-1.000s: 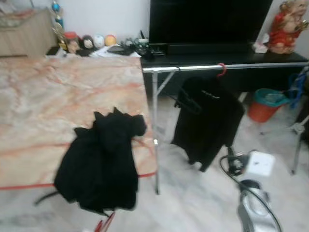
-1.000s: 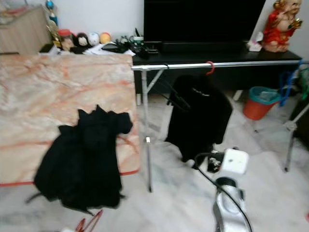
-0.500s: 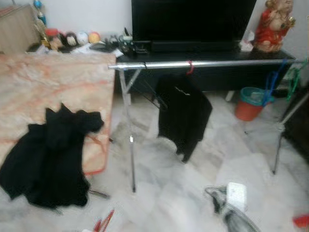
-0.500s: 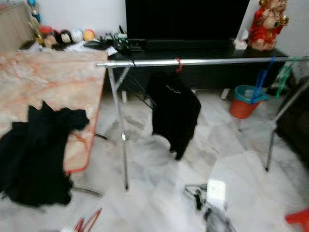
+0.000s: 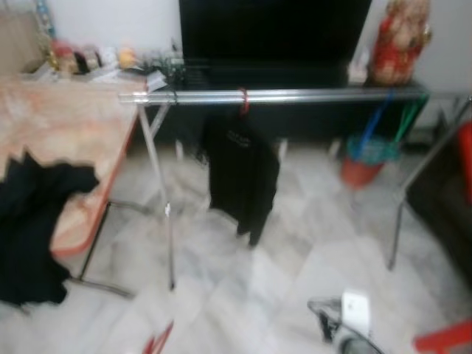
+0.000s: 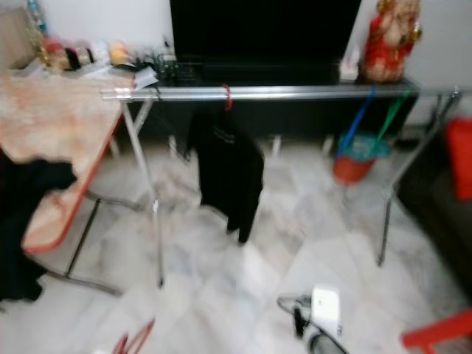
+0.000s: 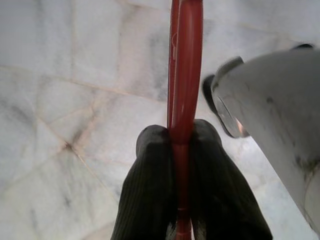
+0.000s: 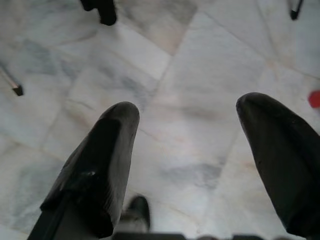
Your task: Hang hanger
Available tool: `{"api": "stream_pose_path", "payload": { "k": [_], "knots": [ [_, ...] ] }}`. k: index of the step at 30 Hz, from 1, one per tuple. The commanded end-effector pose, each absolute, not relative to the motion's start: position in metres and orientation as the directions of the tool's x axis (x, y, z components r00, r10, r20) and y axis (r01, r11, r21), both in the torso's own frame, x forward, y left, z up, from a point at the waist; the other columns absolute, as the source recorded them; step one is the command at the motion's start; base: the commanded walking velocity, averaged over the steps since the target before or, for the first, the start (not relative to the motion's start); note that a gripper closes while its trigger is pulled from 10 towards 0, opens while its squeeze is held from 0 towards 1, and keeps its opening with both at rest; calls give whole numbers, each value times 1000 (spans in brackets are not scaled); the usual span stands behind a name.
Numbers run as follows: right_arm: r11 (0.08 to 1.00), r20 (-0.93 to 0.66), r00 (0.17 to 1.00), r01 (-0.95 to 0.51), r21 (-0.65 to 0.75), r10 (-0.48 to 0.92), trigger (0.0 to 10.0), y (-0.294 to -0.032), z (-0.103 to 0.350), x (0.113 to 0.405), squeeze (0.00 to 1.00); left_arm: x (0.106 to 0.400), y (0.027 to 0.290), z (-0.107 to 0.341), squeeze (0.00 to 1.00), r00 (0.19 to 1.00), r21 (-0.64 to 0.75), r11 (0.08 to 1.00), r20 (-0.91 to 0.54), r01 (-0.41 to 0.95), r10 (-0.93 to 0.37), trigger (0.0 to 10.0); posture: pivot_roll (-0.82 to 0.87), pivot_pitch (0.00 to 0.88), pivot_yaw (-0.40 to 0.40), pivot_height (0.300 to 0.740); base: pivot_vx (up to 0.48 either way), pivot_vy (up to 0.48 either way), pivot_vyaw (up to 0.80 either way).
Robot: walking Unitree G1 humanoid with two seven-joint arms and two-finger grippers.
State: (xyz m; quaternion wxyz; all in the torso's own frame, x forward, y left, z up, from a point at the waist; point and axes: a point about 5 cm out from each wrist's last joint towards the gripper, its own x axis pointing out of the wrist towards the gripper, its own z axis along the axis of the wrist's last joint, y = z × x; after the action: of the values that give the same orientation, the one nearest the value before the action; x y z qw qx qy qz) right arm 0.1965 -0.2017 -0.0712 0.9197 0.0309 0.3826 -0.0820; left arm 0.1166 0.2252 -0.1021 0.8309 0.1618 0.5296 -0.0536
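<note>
Two left jaws around red hanger (image 7: 186,75)

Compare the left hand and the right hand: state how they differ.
The left hand is shut on a red hanger; the right hand holds nothing. The left hand's fingers press together around the red bar, while the right hand's fingers stand wide apart. Both have black fingers and point down at the marble floor.
</note>
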Motion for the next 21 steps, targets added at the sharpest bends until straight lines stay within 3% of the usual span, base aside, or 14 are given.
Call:
{"api": "stream_pose_path", "payload": {
  "k": [1, 18, 21],
  "knots": [
    [981, -709, 689, 192, -25, -153, 10000, -212, -70, 196, 0, 123, 221, -101, 0, 462, 228, 933, -883, 279, 78, 10000, -114, 0, -17, 740, 0, 0, 0],
    [985, -687, 711, 168, -42, -151, 10000, -223, -63, 205, 0, 126, 221, -98, 0, 526, 279, 918, -845, 280, 97, 10000, -116, 0, -13, 740, 0, 0, 0],
    [990, -652, 745, 108, -86, -138, 10000, -225, -56, 215, 0, 130, 220, -96, 0, 565, 290, 912, -821, 290, 81, 10000, -112, 0, -14, 740, 0, 0, 0]
  ]
}}
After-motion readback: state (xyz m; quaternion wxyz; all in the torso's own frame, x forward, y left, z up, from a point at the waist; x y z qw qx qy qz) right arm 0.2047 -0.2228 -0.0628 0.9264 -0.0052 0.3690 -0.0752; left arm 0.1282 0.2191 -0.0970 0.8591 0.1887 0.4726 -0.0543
